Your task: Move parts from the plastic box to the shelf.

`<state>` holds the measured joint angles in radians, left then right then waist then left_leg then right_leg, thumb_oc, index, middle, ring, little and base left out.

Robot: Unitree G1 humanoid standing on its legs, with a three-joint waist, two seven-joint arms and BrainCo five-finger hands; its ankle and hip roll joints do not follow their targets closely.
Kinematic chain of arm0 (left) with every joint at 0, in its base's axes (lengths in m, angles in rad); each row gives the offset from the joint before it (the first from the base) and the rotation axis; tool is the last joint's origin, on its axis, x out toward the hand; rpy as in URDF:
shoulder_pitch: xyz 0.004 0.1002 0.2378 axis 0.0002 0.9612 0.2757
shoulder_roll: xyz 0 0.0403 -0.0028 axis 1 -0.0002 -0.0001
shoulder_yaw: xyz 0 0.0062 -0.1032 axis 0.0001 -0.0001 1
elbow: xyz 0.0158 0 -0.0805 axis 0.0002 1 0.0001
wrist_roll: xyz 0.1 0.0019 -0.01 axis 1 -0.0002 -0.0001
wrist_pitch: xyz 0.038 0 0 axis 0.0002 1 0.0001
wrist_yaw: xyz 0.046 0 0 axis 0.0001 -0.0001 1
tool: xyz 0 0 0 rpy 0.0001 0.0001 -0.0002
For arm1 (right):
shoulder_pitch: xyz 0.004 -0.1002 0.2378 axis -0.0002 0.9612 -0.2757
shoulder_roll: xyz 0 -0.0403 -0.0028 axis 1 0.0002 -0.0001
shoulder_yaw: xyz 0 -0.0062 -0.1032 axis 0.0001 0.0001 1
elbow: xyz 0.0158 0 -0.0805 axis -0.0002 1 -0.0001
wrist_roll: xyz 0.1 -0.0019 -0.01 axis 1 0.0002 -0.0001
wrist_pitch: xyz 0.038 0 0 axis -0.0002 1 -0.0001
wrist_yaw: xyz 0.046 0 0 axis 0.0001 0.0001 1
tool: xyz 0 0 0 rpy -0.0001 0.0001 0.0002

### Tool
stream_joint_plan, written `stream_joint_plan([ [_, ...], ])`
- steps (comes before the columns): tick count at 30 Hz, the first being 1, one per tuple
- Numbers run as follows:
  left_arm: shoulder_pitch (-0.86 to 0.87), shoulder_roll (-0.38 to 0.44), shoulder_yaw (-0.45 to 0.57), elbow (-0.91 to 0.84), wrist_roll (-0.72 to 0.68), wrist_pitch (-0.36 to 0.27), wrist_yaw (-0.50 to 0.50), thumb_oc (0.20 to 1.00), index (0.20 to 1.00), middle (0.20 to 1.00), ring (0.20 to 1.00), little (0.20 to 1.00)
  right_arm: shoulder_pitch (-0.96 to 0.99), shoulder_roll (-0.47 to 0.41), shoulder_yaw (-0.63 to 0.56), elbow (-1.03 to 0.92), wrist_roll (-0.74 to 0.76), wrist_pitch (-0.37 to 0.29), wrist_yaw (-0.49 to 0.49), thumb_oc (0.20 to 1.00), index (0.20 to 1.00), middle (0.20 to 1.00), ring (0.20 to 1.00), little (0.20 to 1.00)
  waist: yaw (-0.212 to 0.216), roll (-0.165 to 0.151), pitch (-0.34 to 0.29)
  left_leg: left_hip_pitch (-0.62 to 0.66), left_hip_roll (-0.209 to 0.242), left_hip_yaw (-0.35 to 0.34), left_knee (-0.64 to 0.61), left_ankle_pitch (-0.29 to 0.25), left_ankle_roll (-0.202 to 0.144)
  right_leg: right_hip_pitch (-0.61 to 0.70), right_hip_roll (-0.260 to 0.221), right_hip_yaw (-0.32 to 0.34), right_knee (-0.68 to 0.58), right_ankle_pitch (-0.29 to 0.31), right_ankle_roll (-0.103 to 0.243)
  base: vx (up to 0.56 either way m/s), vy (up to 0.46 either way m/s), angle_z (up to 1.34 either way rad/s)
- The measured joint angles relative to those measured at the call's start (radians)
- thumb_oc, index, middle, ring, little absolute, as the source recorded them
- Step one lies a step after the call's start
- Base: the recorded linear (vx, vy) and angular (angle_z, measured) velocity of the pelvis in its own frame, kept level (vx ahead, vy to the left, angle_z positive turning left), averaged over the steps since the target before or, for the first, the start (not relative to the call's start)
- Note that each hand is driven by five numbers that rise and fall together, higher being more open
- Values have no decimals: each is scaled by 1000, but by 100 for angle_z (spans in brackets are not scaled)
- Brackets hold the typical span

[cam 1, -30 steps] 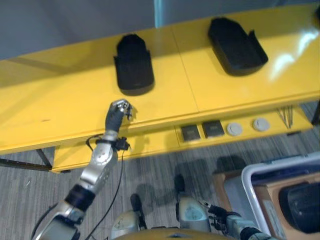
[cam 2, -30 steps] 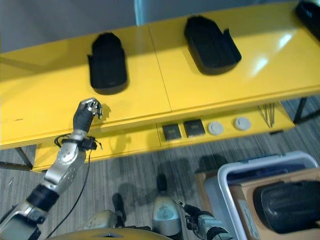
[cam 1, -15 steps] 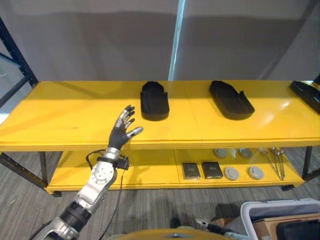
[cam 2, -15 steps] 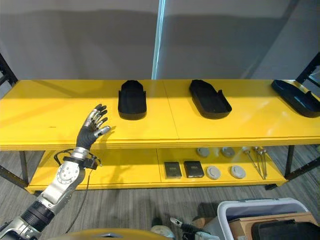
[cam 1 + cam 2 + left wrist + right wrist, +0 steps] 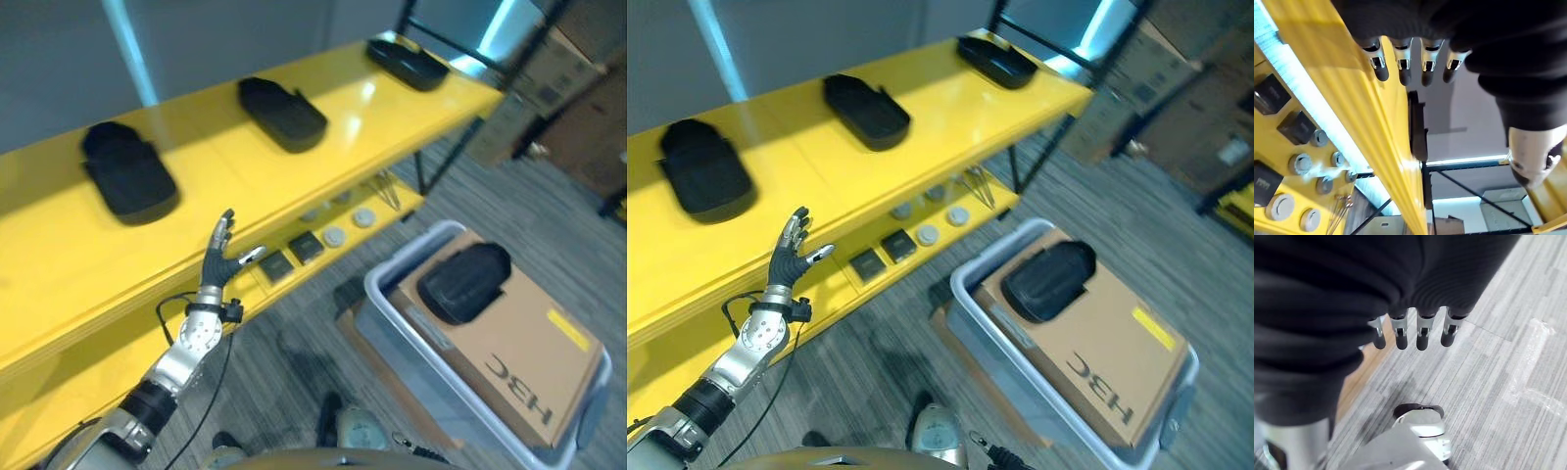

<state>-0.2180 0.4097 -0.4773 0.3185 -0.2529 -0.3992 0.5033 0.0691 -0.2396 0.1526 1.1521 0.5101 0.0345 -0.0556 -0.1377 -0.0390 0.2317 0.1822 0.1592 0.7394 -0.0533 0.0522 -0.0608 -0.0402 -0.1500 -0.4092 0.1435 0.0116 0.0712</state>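
Observation:
Three black moulded parts lie along the yellow shelf's top (image 5: 59, 264): one at the left (image 5: 127, 181), one in the middle (image 5: 282, 113), one at the far end (image 5: 409, 61). Another black part (image 5: 462, 282) rests on a brown cardboard box (image 5: 529, 362) that sits inside the grey plastic box (image 5: 404, 343) on the floor at the right. My left hand (image 5: 220, 257) is raised in front of the shelf's front edge, open, holding nothing; its straight fingers (image 5: 1400, 63) show in the left wrist view. My right hand (image 5: 1422, 333) hangs open over the grey floor, with nothing in it.
The lower shelf level carries small black squares (image 5: 306, 248) and grey discs (image 5: 336, 236). A dark rack upright (image 5: 431, 162) stands at the shelf's far end. Brown cartons (image 5: 578, 108) are stacked beyond it at the upper right. Grey carpet lies between the shelf and the plastic box.
The camera has swung to the right, bringing the whole plastic box with its black part into view. My left hand, curled a second ago, now has straight fingers by the shelf edge.

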Motion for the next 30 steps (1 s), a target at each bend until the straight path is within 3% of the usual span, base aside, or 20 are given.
stream_joint_plan([
  [2, 15, -20, 66, 54, 34, -15, 72, 1000, 1000, 1000, 1000, 1000, -1, -16, -3, -1, -16, -11, 3, 1000, 1000, 1000, 1000, 1000, 33, 46, 20, 27, 46, -4, 50, -34, 22, 0, 36, -40, -40, 11, -63, 57, -335, -152],
  [3, 12, -39, 99, 104, 47, -14, 93, 1000, 1000, 1000, 1000, 1000, 9, -22, -8, 0, -39, -10, 4, 1000, 1000, 1000, 1000, 1000, 12, 77, 25, 35, 74, -17, 75, -47, 4, 29, 67, -32, -75, 6, -64, 55, -226, -85],
  [6, 11, -47, 111, 142, 50, 3, 93, 1000, 1000, 1000, 1000, 1000, 31, -29, -16, 4, -49, -10, 12, 1000, 1000, 1000, 1000, 1000, -10, 102, 18, 44, 100, -53, 80, -53, -2, 45, 95, -6, -91, -6, -78, 64, -162, -25],
  [7, 11, -53, 106, 137, 51, 5, 78, 1000, 1000, 1000, 1000, 1000, 39, -30, -18, 1, -70, -8, 17, 1000, 1000, 1000, 1000, 1000, -22, 109, 17, 39, 91, -87, 84, -21, -4, 37, 101, -2, -80, -20, -84, 138, -229, -26],
  [9, 17, -54, 104, 173, 59, 6, 52, 1000, 1000, 1000, 1000, 1000, 27, -26, -37, -1, -87, -1, 29, 1000, 1000, 1000, 1000, 1000, -29, 96, 22, 34, 107, -113, 146, -8, -25, 41, 103, 18, -72, -30, -91, 144, -116, -41],
  [11, 44, -55, 99, 216, 56, 32, 15, 1000, 1000, 1000, 1000, 1000, -7, -29, -36, 11, -98, 17, 55, 1000, 1000, 1000, 1000, 1000, 10, 51, 35, -51, 132, -239, 369, 0, -50, 53, 101, 100, -89, -19, -107, 121, 9, -91],
  [12, 61, -58, 96, 229, 46, 39, 7, 1000, 1000, 1000, 1000, 1000, -24, -37, -34, 21, -99, 22, 66, 1000, 1000, 1000, 1000, 1000, 26, 42, 33, -88, 102, -344, 400, -44, -83, 49, 99, 147, -108, 5, -119, 30, 79, -87],
  [13, 83, -60, 92, 240, 39, 44, 4, 1000, 1000, 1000, 1000, 1000, -44, -51, -26, 35, -99, 28, 73, 1000, 1000, 1000, 1000, 1000, 40, 40, 30, -103, 55, -431, 360, -80, -106, 47, 100, 185, -129, 37, -110, 58, 120, -154],
  [14, 122, -68, 90, 257, 36, 68, -11, 1000, 1000, 1000, 1000, 1000, -80, -75, -18, 47, -94, 29, 81, 1000, 1000, 1000, 1000, 1000, 70, 46, 30, -108, -12, -495, 195, -91, -87, 43, 104, 245, -183, 67, -105, 158, 188, -138],
  [16, 151, -72, 88, 277, 36, 81, -37, 1000, 1000, 1000, 1000, 1000, -113, -96, -7, 45, -92, 9, 86, 1000, 1000, 1000, 1000, 1000, 92, 56, 28, -112, -80, -599, -18, -56, -69, 51, 113, 291, -233, 81, -96, 119, 154, -108],
  [18, 161, -86, 84, 343, 18, 116, -90, 1000, 1000, 1000, 1000, 1000, -119, -107, 15, 28, -75, -43, 88, 1000, 1000, 1000, 1000, 1000, 126, 74, 22, -171, -116, -684, -31, -13, -50, 45, 120, 304, -233, 83, -100, 107, 173, -106],
  [20, 167, -122, 85, 447, -1, 131, -130, 1000, 1000, 1000, 1000, 1000, -100, -114, 52, -38, -67, -96, 76, 1000, 1000, 1000, 1000, 1000, 137, 85, 14, -189, -108, -670, -30, -12, -42, 52, 120, 265, -233, 94, -97, 109, 126, -80],
  [21, 172, -149, 91, 512, -3, 138, -146, 1000, 1000, 1000, 1000, 1000, -79, -117, 73, -94, -63, -121, 61, 1000, 1000, 1000, 1000, 1000, 132, 95, 5, -188, -103, -656, -29, 1, -16, 56, 118, 250, -233, 94, -91, 111, 55, -51],
  [23, 202, -200, 149, 635, -3, 144, -171, 1000, 1000, 1000, 1000, 1000, 13, -124, 83, -402, -69, -163, 15, 1000, 1000, 1000, 1000, 1000, 102, 84, -8, -186, -123, -642, -36, 29, 16, 61, 102, 248, -233, 70, -56, 69, 14, -30],
  [27, 289, -154, 211, 667, -16, 164, -186, 1000, 1000, 1000, 1000, 1000, 93, -122, 68, -676, -121, -239, -65, 1000, 1000, 1000, 1000, 1000, 71, -8, -38, -199, -154, -631, -36, 40, 42, 46, 68, 272, -232, 79, -24, 22, 8, 1],
  [30, 317, -117, 271, 679, -74, 182, -212, 1000, 1000, 1000, 1000, 1000, 110, -133, 7, -820, -118, -282, -101, 1000, 1000, 1000, 1000, 1000, 70, -42, -41, -204, -163, -624, -36, 43, 59, 39, 59, 286, -232, 91, 3, 40, 23, -3],
])
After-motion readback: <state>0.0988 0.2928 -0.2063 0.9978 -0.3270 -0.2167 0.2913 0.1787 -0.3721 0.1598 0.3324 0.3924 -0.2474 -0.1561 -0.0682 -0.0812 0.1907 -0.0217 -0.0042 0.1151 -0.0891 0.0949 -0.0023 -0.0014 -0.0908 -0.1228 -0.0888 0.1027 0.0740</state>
